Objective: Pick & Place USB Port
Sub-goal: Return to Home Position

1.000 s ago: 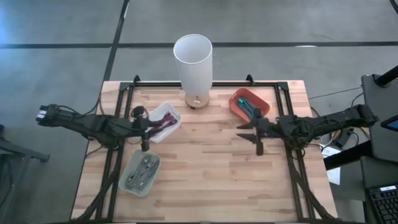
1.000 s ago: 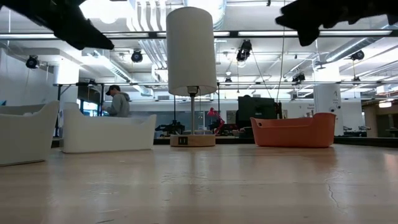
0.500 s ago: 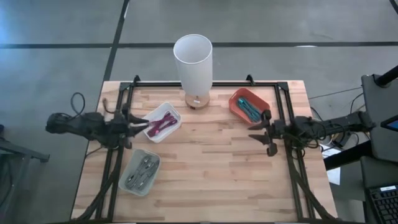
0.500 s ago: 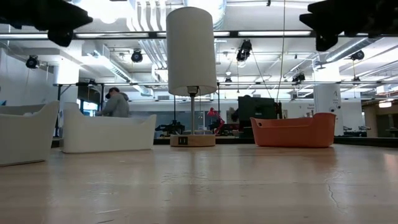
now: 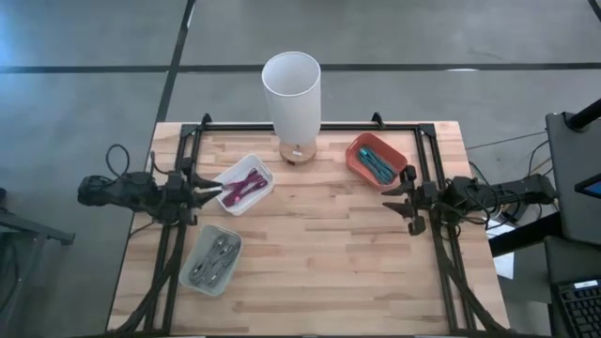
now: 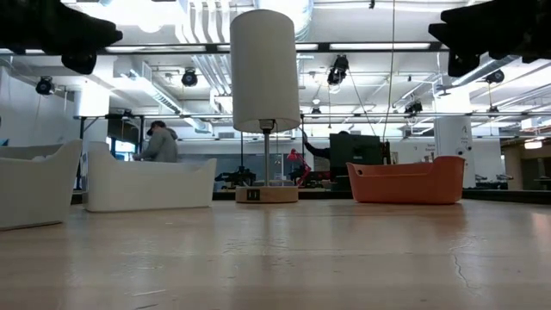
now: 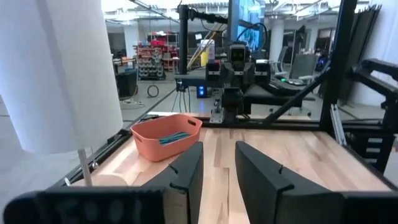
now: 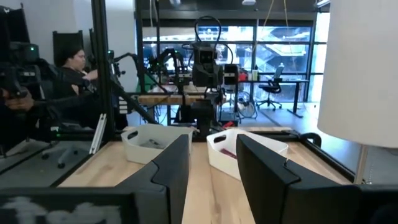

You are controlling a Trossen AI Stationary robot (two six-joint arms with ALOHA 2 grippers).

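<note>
— High view: where are the charger cables point(image 5: 244, 184)?
— In the white bin point(image 5: 264, 169), ten o'clock. My left pincer point(image 5: 208, 191) and right pincer point(image 5: 398, 205) hang released, empty; a careless left swing could knock that bin.

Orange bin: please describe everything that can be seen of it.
The orange bin is an oblong tub, seemingly plastic, with smooth walls and rounded corners. It stands upright on the wooden table, near its far right corner, set at an angle, right of the lamp. Teal cables lie inside. Nothing else touches it.
</note>
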